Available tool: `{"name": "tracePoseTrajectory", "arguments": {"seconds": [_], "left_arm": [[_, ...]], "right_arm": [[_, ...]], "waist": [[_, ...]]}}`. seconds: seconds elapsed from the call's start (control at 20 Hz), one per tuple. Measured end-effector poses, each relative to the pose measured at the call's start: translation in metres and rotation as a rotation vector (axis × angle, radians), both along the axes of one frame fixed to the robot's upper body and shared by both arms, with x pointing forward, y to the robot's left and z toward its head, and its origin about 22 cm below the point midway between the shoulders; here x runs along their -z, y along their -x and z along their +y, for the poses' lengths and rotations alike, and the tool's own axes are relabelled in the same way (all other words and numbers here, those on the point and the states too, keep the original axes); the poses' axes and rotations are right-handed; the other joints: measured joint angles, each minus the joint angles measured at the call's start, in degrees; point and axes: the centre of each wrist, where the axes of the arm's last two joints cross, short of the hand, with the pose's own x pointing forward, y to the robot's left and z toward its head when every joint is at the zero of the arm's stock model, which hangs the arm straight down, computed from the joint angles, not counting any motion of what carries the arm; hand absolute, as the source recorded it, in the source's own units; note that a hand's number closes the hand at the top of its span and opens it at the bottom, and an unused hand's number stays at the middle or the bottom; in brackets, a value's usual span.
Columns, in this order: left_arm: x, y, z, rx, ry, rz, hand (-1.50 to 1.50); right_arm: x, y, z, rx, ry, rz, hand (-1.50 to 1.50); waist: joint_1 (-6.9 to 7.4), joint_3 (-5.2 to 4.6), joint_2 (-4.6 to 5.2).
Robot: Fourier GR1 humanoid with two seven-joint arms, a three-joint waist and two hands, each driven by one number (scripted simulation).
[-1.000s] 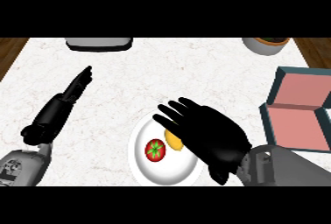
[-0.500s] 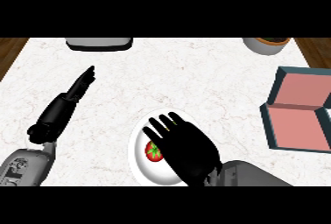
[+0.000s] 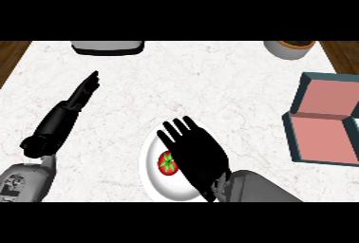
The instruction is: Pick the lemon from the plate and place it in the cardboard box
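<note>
right hand (image 3: pixel 200 159) fingers spread, straight, pointing away, palm down over plate (image 3: pixel 155 182) | lemon hidden under this hand, long axis cannot tell | tomato (image 3: pixel 167 163) just left of palm | cardboard box (image 3: pixel 324 137) well apart at right | left hand (image 3: pixel 84 92) at left, fingers straight, pressed together

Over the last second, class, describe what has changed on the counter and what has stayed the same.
The right hand slid left across the plate, fingers straight, and now covers the lemon, which no longer shows. Nothing was visibly grasped. The tomato, left hand and cardboard box stayed put.
</note>
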Motion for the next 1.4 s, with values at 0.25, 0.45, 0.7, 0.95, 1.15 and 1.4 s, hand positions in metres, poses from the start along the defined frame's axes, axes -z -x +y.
{"name": "tracePoseTrajectory", "arguments": {"seconds": [0.25,0.45,0.7,0.95,1.15,1.4], "left_arm": [[-0.003,0.003,-0.003,0.007,-0.001,0.001,0.00],[-0.001,0.003,-0.003,0.007,-0.005,0.006,0.00],[0.000,-0.005,-0.007,0.006,-0.005,0.006,0.00],[-0.003,-0.002,-0.005,0.001,0.000,0.007,0.00],[-0.006,-0.003,-0.010,0.003,-0.001,0.003,0.00],[-0.007,0.000,-0.008,0.004,-0.002,0.004,0.00]], "right_arm": [[0.010,-0.007,0.005,0.014,0.044,-0.012,-1.50],[0.024,-0.012,0.008,0.031,0.061,-0.026,-1.50],[0.036,-0.018,0.007,0.021,0.058,-0.011,-1.50],[0.048,-0.027,0.004,0.011,0.051,0.015,-1.50],[0.053,-0.031,0.007,0.030,0.076,0.010,-1.50],[0.066,-0.029,0.002,0.054,0.095,-0.011,-1.50]], "waist": [[0.02,0.00,-0.01],[0.01,0.01,0.01],[-0.07,0.01,0.02],[-0.02,0.01,0.01],[-0.03,0.00,0.00],[-0.06,0.00,-0.01]]}}
